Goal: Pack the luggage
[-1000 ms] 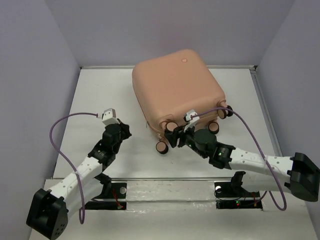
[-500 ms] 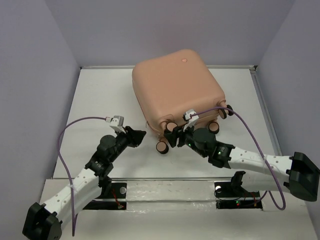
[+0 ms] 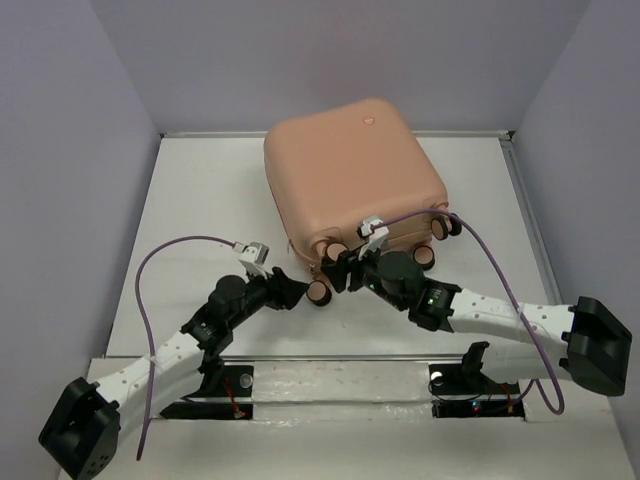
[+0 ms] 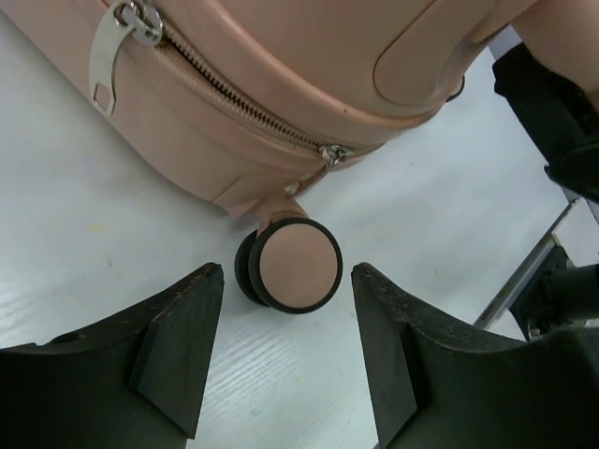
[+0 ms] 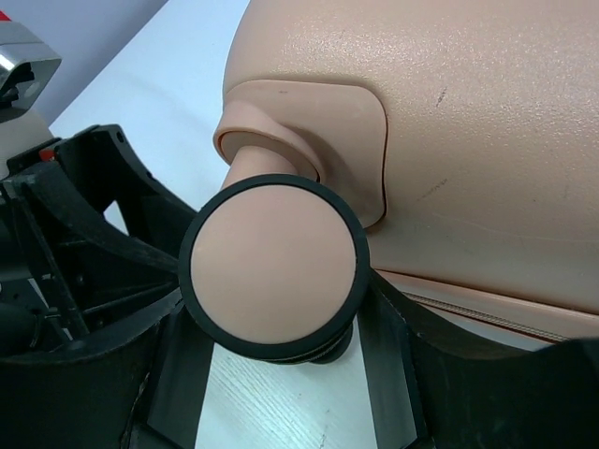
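The peach-pink luggage (image 3: 350,175) lies closed on the white table, its zip shut, wheels toward me. My left gripper (image 3: 297,292) is open. One front wheel (image 4: 288,267) sits just ahead of its fingertips, touching neither of the fingers (image 4: 178,346). The left gripper (image 4: 286,285) rests low over the table. My right gripper (image 3: 340,268) is shut on the neighbouring wheel (image 5: 273,269), one finger on each side of it. That wheel hides the tips of the right gripper (image 5: 281,369). The luggage shell (image 5: 468,122) fills the upper right of the right wrist view.
Two metal zip pulls (image 4: 117,47) hang along the luggage seam (image 4: 243,103). The right arm (image 4: 552,112) shows dark at the edge of the left wrist view. Grey walls close in the table (image 3: 200,190) on three sides. Purple cables loop over both arms.
The left arm has swung right to the front wheel and its jaws have opened. The right gripper has stayed on its wheel, shifting slightly left.
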`<state>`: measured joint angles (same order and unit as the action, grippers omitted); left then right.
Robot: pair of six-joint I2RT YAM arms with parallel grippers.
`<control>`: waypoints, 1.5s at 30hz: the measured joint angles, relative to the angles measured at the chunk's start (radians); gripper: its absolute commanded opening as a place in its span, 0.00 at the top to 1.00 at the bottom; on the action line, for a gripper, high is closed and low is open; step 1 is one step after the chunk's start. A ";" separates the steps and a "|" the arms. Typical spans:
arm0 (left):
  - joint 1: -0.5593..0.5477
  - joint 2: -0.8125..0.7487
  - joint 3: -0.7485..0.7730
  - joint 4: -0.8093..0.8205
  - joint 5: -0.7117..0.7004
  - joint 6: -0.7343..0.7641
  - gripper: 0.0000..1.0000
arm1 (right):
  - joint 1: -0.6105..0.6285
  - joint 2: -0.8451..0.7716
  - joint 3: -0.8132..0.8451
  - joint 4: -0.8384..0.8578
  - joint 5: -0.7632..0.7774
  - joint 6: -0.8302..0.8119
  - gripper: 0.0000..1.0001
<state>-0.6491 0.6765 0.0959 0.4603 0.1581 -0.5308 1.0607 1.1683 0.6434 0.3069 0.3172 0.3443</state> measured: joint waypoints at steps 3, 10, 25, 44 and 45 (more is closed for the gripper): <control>-0.005 0.080 0.038 0.043 -0.017 0.026 0.34 | 0.000 0.010 0.007 0.000 -0.003 0.000 0.93; -0.017 0.257 0.122 0.156 -0.053 0.064 0.36 | 0.000 0.029 0.020 0.006 -0.012 0.003 0.93; -0.095 0.384 0.150 0.226 -0.137 0.064 0.57 | 0.000 0.063 0.026 0.047 -0.066 0.015 0.93; -0.153 0.351 0.196 0.084 -0.337 -0.025 0.94 | -0.006 0.061 0.012 0.072 -0.085 0.027 0.93; -0.155 0.345 0.201 0.068 -0.346 -0.026 0.94 | -0.006 0.056 0.005 0.076 -0.084 0.027 0.93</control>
<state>-0.8043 1.0218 0.2970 0.5278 -0.1883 -0.5564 1.0546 1.2240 0.6487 0.3832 0.2329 0.3717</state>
